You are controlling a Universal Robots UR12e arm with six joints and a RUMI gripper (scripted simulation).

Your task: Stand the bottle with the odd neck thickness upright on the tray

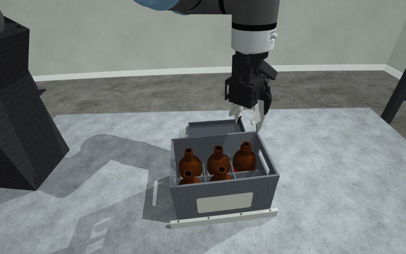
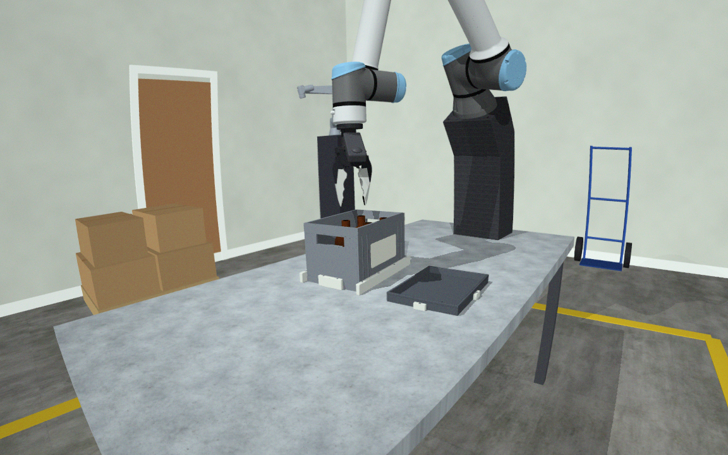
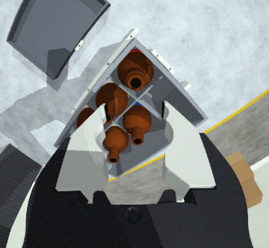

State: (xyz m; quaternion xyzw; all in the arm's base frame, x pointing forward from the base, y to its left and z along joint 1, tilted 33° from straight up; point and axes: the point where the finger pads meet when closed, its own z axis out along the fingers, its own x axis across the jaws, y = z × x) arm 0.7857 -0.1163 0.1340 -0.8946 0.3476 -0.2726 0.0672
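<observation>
A grey crate (image 1: 182,195) (image 2: 332,257) (image 3: 175,91) stands on the table and holds five brown bottles upright in its compartments. The back right bottle (image 1: 245,157) (image 3: 135,70) has a visibly thicker neck and a wider mouth than the others, such as the back middle one (image 1: 218,159) and the back left one (image 1: 189,161). The front right compartment is empty. The flat grey tray (image 1: 212,121) (image 2: 437,288) (image 3: 52,20) lies empty just behind the crate. My gripper (image 1: 248,124) (image 2: 355,198) (image 3: 134,103) is open and empty, pointing down, a little above the crate's back right part.
The arm's dark pedestal (image 1: 8,126) (image 2: 482,181) stands on the table beside the crate. A dark column (image 2: 330,169) rises behind the crate. Cardboard boxes (image 2: 140,249) and a blue hand truck (image 2: 606,209) stand on the floor away from the table.
</observation>
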